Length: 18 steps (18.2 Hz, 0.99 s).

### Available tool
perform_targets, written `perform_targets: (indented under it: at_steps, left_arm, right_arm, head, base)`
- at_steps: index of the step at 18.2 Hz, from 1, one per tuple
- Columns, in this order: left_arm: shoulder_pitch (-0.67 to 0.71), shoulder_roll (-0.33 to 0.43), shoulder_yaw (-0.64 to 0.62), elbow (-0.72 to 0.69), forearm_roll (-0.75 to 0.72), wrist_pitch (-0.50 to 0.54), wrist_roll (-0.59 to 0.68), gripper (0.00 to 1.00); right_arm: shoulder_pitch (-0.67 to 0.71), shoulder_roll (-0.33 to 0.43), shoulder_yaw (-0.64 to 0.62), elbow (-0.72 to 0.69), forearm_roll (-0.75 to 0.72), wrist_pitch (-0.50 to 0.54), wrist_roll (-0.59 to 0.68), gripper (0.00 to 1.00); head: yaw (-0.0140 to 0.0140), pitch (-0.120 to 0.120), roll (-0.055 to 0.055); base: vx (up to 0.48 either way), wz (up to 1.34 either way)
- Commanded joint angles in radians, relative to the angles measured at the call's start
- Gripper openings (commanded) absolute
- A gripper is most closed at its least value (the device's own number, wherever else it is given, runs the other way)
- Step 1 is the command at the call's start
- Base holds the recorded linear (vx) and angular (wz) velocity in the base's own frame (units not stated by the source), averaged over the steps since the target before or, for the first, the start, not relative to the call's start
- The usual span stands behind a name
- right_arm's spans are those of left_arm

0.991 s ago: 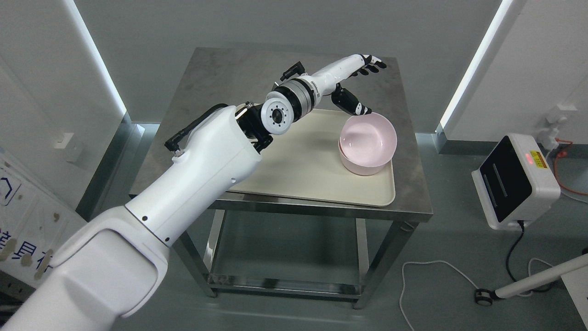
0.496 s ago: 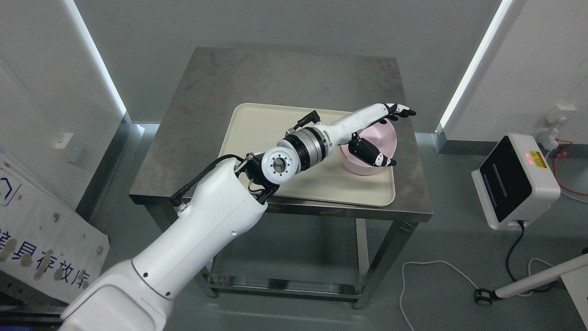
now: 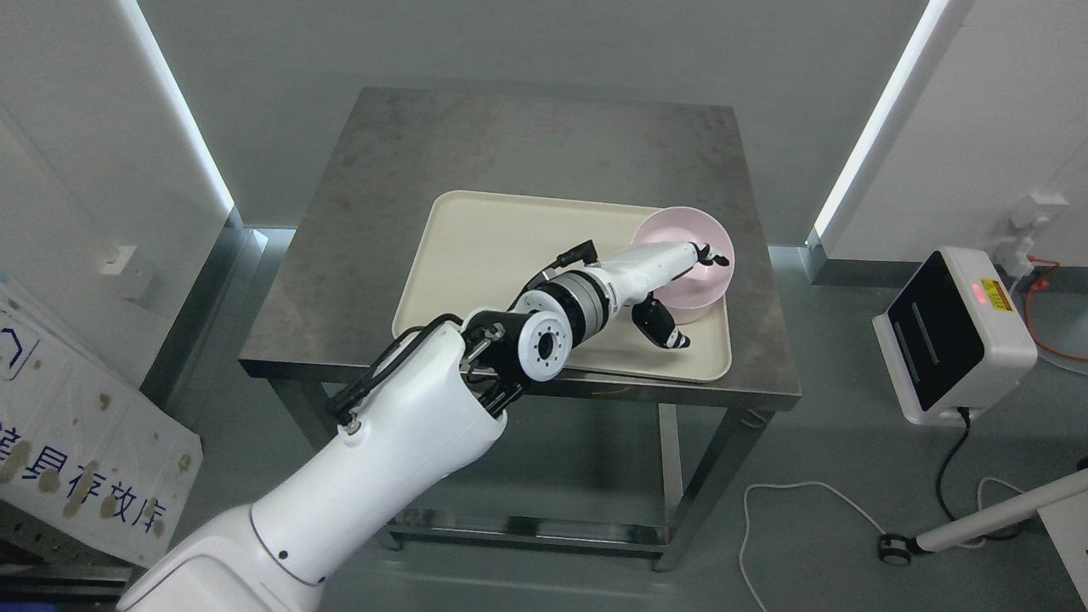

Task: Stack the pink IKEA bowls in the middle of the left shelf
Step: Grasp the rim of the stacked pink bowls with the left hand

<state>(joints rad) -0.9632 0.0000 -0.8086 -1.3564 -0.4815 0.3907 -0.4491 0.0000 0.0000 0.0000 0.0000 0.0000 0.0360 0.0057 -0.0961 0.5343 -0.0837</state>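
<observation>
1. Half a second ago my left hand [image 3: 680, 285] hung over the far right rim of the pink bowls [image 3: 685, 262], fingers stretched flat past the edge. Now it has dropped and pulled in toward me, and my forearm lies lower across the tray [image 3: 476, 255].
2. The bowls, the tray and the steel table [image 3: 382, 153] sit where they were; the view itself has not shifted.
3. My fingers [image 3: 712, 256] now reach over the near rim and lie inside the top bowl, against its inner wall.
4. My thumb [image 3: 661, 325] is on the outside, below the rim, beside the bowl's near wall. Whether it touches the wall I cannot tell.
5. So the hand straddles the rim, partly closed around it, though I cannot tell if the pinch is tight.
6. The pink bowls are nested one in the other, at the right end of the tray, on the table.
7. A white box with a dark screen [image 3: 950, 333] stands on the floor to the right.
</observation>
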Motion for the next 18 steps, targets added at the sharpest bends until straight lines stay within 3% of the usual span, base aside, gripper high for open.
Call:
perform_targets:
  at_steps: [1,5,10,17,18]
  left_arm:
    - [-0.005,0.017,-0.035,-0.035,-0.134,0.01,-0.025,0.78]
    - [-0.005,0.017,-0.07,-0.015,-0.134,0.007,-0.025,0.69]
    - [-0.006,0.017,-0.09,0.051,-0.134,-0.003,-0.025,0.64]
    - [-0.022,0.017,-0.069,0.137,-0.132,-0.104,-0.013,0.32]
    - [-0.023,0.017,-0.069,0.151,-0.134,-0.114,-0.008,0.32]
  right_arm:
    - [0.002,-0.017,-0.011,-0.034,0.0,-0.001,0.0,1.0]
    - [0.002,-0.017,-0.011,-0.034,0.0,-0.001,0.0,1.0]
    - [0.002,-0.017,-0.011,-0.034,0.0,-0.001,0.0,1.0]
    - [0.002,-0.017,-0.011,-0.034,0.0,-0.001,0.0,1.0]
    - [0.002,-0.017,-0.011,-0.034,0.0,-0.001,0.0,1.0]
  head:
    - [0.0,0.0,0.0]
    - [0.0,0.0,0.0]
    - [0.0,0.0,0.0]
    - [0.0,0.0,0.0]
    - [0.0,0.0,0.0]
  base:
    - [0.0,0.0]
    - [0.0,0.0]
    - [0.0,0.0]
    - [0.0,0.0]
    - [0.0,0.0]
